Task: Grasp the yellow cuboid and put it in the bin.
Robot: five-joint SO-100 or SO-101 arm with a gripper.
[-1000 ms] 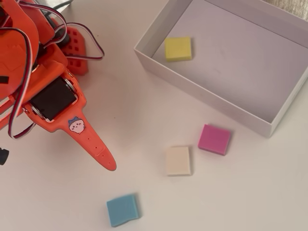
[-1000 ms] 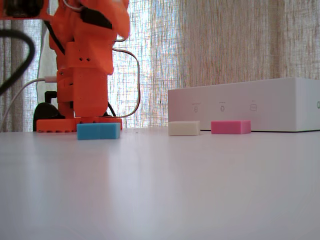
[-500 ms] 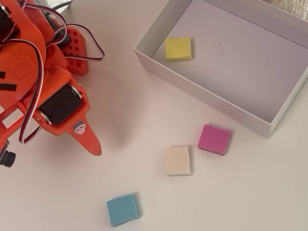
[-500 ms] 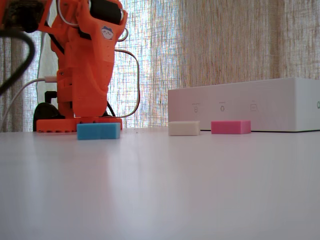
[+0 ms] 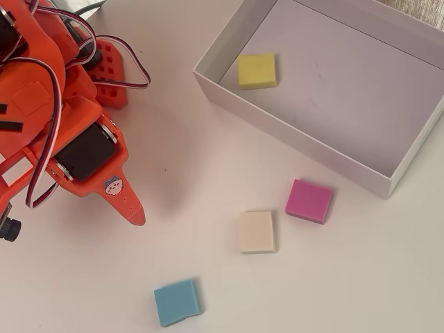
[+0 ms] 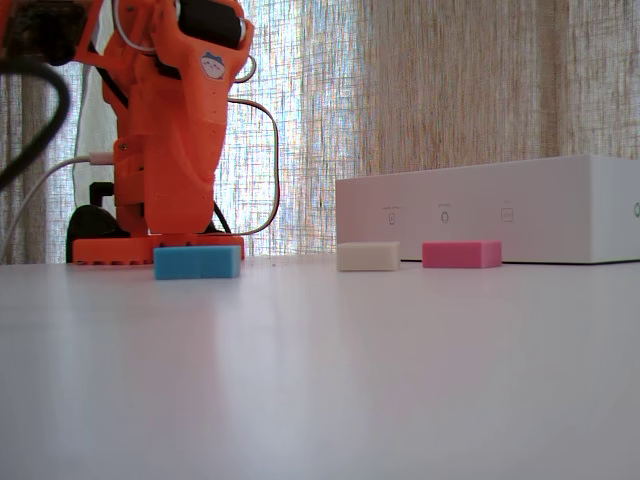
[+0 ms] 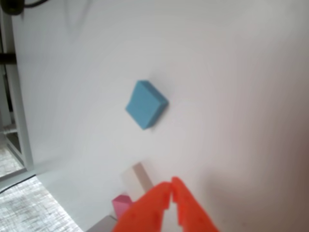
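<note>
Yellow cuboid (image 5: 257, 70) lies flat on the floor of the bin (image 5: 291, 143), near its upper-left corner in the overhead view. Pincer (image 7: 170, 192) is closed with nothing in it, above the bench (image 5: 208, 263), apart from the blue block (image 7: 146, 104).

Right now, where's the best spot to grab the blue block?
Probably from straight above, jaws closing across two opposite side faces of the blue block. It lies flat on the table with clear space all around, the cream block well apart.
</note>
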